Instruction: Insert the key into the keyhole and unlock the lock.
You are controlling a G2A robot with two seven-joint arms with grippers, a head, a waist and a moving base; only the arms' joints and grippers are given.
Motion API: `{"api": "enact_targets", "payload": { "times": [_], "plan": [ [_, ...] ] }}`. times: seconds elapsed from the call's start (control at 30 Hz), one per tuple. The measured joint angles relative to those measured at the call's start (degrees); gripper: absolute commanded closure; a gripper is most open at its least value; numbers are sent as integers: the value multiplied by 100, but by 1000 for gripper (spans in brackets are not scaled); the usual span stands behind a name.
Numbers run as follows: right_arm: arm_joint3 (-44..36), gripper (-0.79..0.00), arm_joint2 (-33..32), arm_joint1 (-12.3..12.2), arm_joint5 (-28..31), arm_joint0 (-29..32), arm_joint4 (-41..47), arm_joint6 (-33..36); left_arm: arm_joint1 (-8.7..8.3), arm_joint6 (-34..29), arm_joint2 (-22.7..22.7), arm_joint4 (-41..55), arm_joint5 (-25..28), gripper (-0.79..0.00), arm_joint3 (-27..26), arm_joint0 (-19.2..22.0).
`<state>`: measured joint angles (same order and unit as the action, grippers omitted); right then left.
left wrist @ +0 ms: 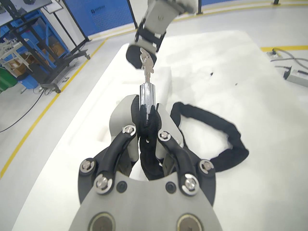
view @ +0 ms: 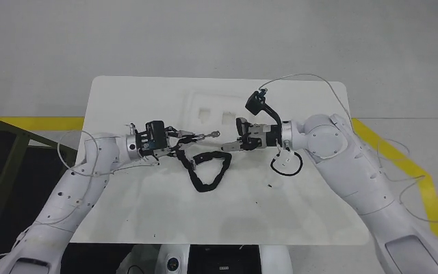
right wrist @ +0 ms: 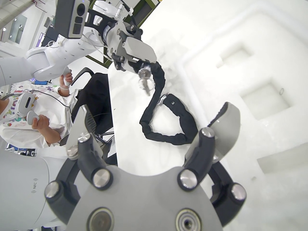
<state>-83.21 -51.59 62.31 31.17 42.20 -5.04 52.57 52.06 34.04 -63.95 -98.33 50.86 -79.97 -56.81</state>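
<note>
Closest to the lens, the left claw [left wrist: 146,115] is clenched on the lock [left wrist: 147,94]. Its pads pinch the black fabric just behind the chrome cylinder, which sticks out past the fingertips and is held above the tabletop [view: 137,205]. The key [left wrist: 148,69] sits with its blade in the keyhole at the cylinder's end, its bow and a small ring free. The right claw [right wrist: 155,108] is released, its fingers spread wide; it faces the key from near by and grips nothing.

By my judgement, the cylinder is hard, polished and likely slippery, so the hold on the fabric collar is the surer one. The key is small, thin and stiff. It should be pinched flat across the bow, though the loose ring may get between the pads. The sleeved chain [view: 205,171] looks limp and probably heavy, trailing in a loop onto the tabletop, so it may drag on the lock during turning. A foam insert [right wrist: 252,73] with square pockets and a loose black cable [view: 284,164] beside the right arm lie near; neither lies between claw and key
</note>
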Motion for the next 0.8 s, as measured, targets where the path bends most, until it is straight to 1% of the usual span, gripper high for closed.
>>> {"api": "enact_targets", "payload": {
  "times": [0.07, 0.2, 0.33, 0.43, 0.53, 0.6, 0.73, 0.77, 0.8],
  "plan": [
    [-18, -785, -70, -20, -3, 50, -45, -33, -44, -323, -168, -26, -68, 0, 0, -110],
    [-59, -785, -174, -49, -33, 139, -99, -79, -94, -428, -454, 278, -182, 0, -23, -363],
    [-95, -785, -245, -68, -115, 203, -166, -111, -122, -696, -650, 379, -381, 0, 61, -467],
    [-113, -785, -286, -79, -154, 239, -222, -137, -135, -1026, -748, 392, -492, 0, 70, -489],
    [-117, -785, -318, -86, -165, 268, -250, -163, -121, -1290, -718, 439, -484, 0, 46, -438],
    [-124, -785, -342, -90, -143, 284, -281, -194, -96, -1484, -630, 430, -477, 0, 47, -334],
    [-127, -785, -407, -104, -34, 316, -386, -276, -12, -1814, -344, 421, -485, 0, 192, -62],
    [-123, -785, -436, -111, 16, 328, -434, -309, 18, -1869, -257, 450, -518, -114, 267, 14],
    [-122, -785, -461, -117, 58, 338, -477, -341, 39, -1893, -199, 475, -539, -280, 327, 65]
  ]
}}
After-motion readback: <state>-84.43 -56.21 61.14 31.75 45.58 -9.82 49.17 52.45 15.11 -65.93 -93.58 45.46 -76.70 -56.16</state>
